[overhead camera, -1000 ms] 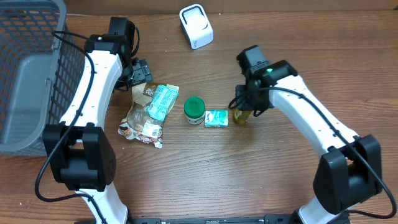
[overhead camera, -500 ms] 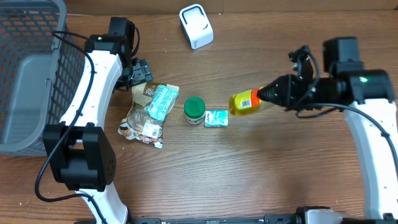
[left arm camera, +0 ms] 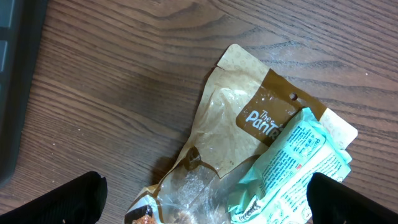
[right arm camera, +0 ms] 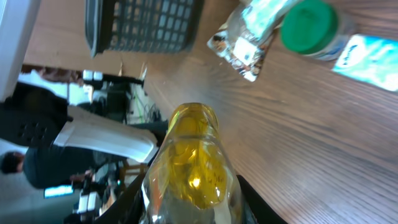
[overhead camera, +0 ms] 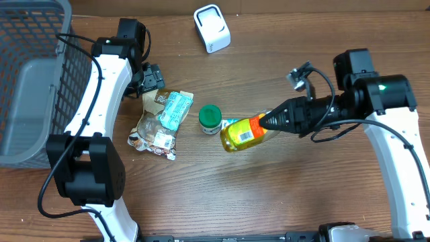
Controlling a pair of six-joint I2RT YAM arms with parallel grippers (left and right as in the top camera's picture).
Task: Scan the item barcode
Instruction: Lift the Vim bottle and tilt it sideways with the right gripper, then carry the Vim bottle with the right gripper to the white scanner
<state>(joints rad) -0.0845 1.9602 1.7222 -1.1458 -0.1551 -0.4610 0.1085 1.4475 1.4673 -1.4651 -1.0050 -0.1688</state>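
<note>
A yellow bottle (overhead camera: 243,134) with an orange-and-white label hangs on its side above the table, base pointing left, with my right gripper (overhead camera: 274,122) shut on its neck end. In the right wrist view the bottle (right arm camera: 194,168) fills the space between the two black fingers (right arm camera: 127,198). The white barcode scanner (overhead camera: 211,28) stands at the table's back edge, well away from the bottle. My left gripper (overhead camera: 152,79) is open over the top of a brown snack pouch (left arm camera: 239,134), with nothing between its fingertips (left arm camera: 68,199).
A teal packet (overhead camera: 176,109) lies on the snack pouch (overhead camera: 154,124). A green-lidded jar (overhead camera: 209,119) stands left of the bottle's base and a small teal box (overhead camera: 228,124) sits partly under it. A grey wire basket (overhead camera: 33,74) occupies the left edge.
The right arm lifted the bottle off the table beside the teal box, swung out right, then brought it back left and lower. The left arm stayed still.
</note>
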